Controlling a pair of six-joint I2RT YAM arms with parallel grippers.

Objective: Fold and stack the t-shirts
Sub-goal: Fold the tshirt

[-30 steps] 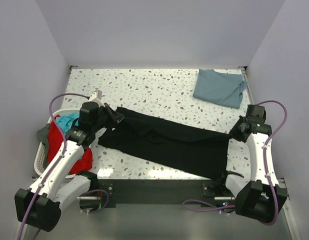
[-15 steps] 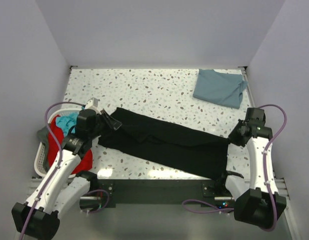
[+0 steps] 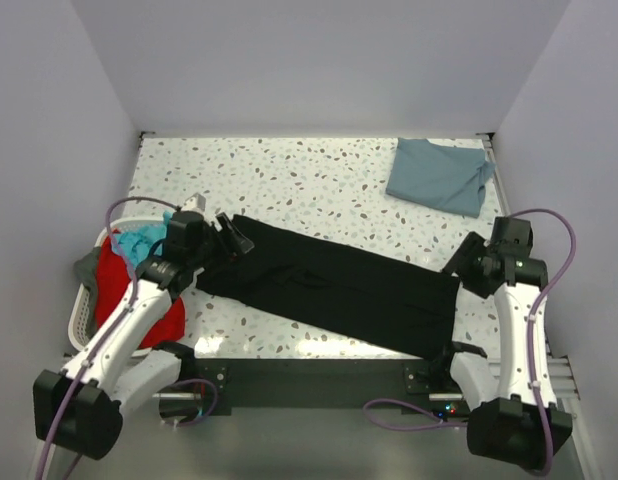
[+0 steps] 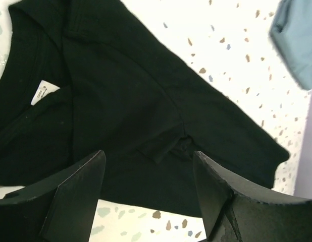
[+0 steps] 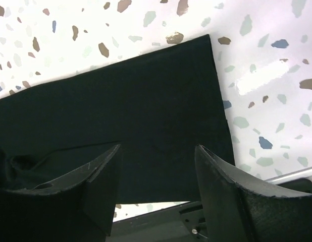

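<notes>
1. One black t-shirt point(image 3: 334, 285): folded lengthwise into a long band. It lies flat and slantwise across the near half of the bench, collar end at left, hem end at right by the front edge. The left wrist view shows a small bunched fold near its middle.
2. One neck label point(image 4: 45, 92): small and white, showing inside the collar of the black t-shirt.
3. One slate-blue t-shirt point(image 3: 441, 175): a folded packet at the far right corner of the bench, well apart from the black t-shirt.
4. The left hand point(image 3: 234, 235): fingers spread with nothing between them, over the collar end of the black t-shirt. It does not touch the cloth.
5. The right hand point(image 3: 461, 266): fingers spread and empty, over the hem end of the black t-shirt near its right corner.
6. The bench point(image 3: 289, 180): white terrazzo top with coloured flecks, carrying both shirts.
7. One laundry basket point(image 3: 81, 318): white, at the left edge beside the left arm. It holds a red garment point(image 3: 124, 285) and a teal garment point(image 3: 139, 243).
</notes>
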